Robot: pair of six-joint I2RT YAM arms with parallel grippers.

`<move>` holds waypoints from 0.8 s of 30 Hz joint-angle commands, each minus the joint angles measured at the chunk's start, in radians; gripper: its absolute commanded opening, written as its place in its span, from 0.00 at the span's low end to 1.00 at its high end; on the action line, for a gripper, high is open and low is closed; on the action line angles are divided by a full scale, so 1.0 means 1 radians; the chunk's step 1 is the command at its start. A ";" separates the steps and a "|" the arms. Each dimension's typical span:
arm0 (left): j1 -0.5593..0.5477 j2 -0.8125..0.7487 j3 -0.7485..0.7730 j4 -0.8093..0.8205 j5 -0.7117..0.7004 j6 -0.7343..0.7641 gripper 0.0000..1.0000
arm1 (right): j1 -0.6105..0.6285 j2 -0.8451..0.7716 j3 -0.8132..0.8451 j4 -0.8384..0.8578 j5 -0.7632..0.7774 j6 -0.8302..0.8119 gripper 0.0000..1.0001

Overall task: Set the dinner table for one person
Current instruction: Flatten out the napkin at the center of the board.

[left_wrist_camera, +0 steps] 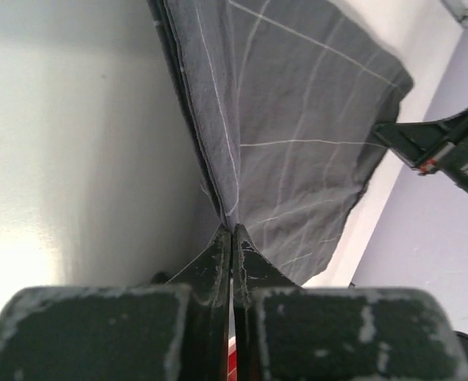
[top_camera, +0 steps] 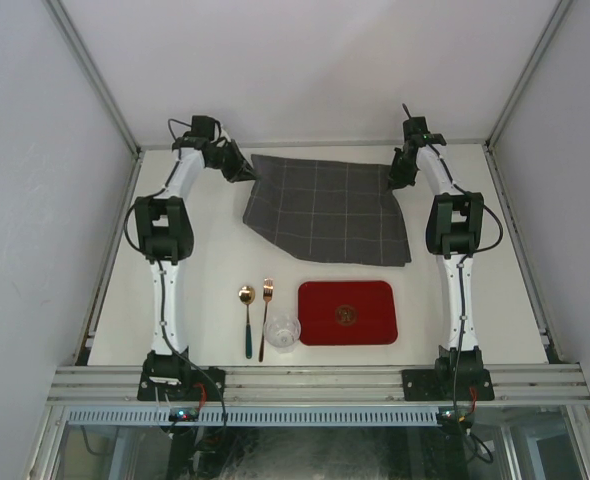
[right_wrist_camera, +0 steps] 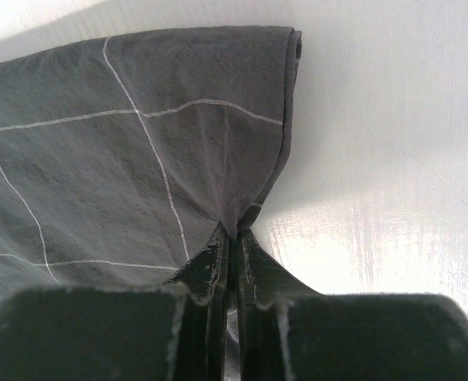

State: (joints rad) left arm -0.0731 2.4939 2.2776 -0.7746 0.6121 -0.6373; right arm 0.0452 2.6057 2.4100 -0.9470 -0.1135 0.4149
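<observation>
A dark grey checked cloth [top_camera: 327, 208] is spread across the far middle of the off-white dinner table [top_camera: 205, 290]. My left gripper [top_camera: 247, 174] is shut on the cloth's far left corner [left_wrist_camera: 231, 208], the fabric pinched between its tips. My right gripper [top_camera: 397, 180] is shut on the far right corner [right_wrist_camera: 235, 224], where the cloth bunches into the jaws. Only the left held corner looks slightly lifted. Near the front lie a gold spoon [top_camera: 246, 318], a gold fork [top_camera: 265, 316], a clear glass [top_camera: 282, 332] and a red tray [top_camera: 347, 312].
White walls with aluminium rails close in the table on the left, right and back. The arm bases [top_camera: 170, 370] [top_camera: 455, 378] stand at the near rail. The right arm's dark gripper [left_wrist_camera: 444, 147] shows beyond the cloth in the left wrist view.
</observation>
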 commanded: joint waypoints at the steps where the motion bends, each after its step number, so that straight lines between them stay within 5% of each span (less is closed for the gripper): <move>1: -0.006 -0.097 0.023 0.074 0.064 -0.060 0.00 | -0.008 -0.002 0.031 -0.002 0.017 0.005 0.00; 13: -0.005 -0.071 0.019 0.047 0.049 -0.061 0.00 | -0.009 0.004 0.021 -0.009 0.019 -0.008 0.03; 19: -0.003 -0.067 0.018 0.014 0.026 -0.039 0.01 | -0.008 -0.022 0.003 -0.011 0.034 -0.016 0.46; 24: 0.000 -0.082 0.015 -0.020 -0.018 0.002 0.25 | -0.004 -0.056 -0.007 -0.024 0.064 -0.019 0.85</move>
State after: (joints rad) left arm -0.0734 2.4683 2.2780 -0.7662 0.6254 -0.6769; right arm 0.0429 2.5942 2.4104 -0.9382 -0.1036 0.4080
